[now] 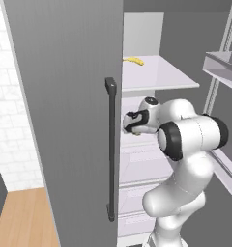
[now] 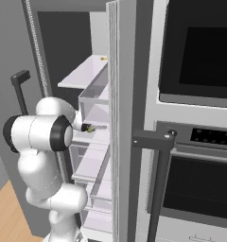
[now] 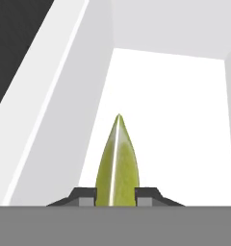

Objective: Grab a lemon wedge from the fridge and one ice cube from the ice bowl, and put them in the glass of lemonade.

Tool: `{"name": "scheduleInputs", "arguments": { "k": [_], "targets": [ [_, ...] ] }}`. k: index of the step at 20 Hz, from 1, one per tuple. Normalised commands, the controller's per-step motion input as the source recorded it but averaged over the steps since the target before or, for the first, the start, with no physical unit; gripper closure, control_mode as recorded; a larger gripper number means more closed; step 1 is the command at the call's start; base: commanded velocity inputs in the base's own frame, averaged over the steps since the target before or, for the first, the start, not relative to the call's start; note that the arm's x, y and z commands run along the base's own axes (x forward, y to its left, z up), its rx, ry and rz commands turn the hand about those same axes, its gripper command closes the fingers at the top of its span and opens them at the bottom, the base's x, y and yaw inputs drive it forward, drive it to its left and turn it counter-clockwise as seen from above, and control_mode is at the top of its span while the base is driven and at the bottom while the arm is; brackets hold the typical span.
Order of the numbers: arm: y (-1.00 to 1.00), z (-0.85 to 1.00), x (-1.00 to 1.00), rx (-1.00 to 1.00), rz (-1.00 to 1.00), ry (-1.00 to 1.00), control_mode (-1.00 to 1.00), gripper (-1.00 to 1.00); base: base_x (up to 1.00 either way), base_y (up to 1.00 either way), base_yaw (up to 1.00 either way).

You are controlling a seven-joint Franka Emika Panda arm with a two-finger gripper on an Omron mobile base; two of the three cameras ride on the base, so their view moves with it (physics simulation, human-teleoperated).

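Observation:
The fridge (image 1: 65, 120) stands open, and my arm reaches in over a white middle shelf (image 2: 94, 137). The lemon wedge (image 3: 117, 161), a small yellow-green sliver, stands upright between my two dark fingertips (image 3: 86, 195). My gripper (image 3: 116, 196) is shut on the lemon wedge. From the right base view the lemon wedge (image 2: 89, 128) shows at the end of my gripper (image 2: 91, 127), just above the shelf. In the left base view my hand (image 1: 135, 121) sits just past the door's edge. The ice bowl and the glass of lemonade are out of view.
A curved yellow banana-like item (image 1: 134, 60) lies on the upper shelf (image 1: 156, 75). The left door with its dark bar handle (image 1: 111, 149) is close beside my hand. The right door (image 2: 122, 118) stands edge-on, with built-in ovens (image 2: 200, 52) beyond. Door bins (image 1: 222, 67) hang at right.

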Motion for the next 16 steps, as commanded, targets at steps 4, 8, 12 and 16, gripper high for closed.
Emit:
{"name": "scheduleInputs", "arguments": {
  "k": [4, 8, 12, 16],
  "targets": [
    [-0.12, 0.38, -1.00, 0.03, -0.01, -0.02, -1.00, 1.00, 0.00, 0.00, 0.00],
    [-0.01, 0.83, -0.90, 0.02, 0.00, 0.00, -1.00, 1.00, 0.00, 0.00, 0.00],
    [0.07, 0.99, -0.73, 0.00, 0.00, 0.05, -1.00, 1.00, 0.00, 0.00, 0.00],
    [0.08, 0.95, -0.79, 0.00, 0.00, 0.12, -1.00, 1.00, 0.00, 0.00, 0.00]
  ]
}}
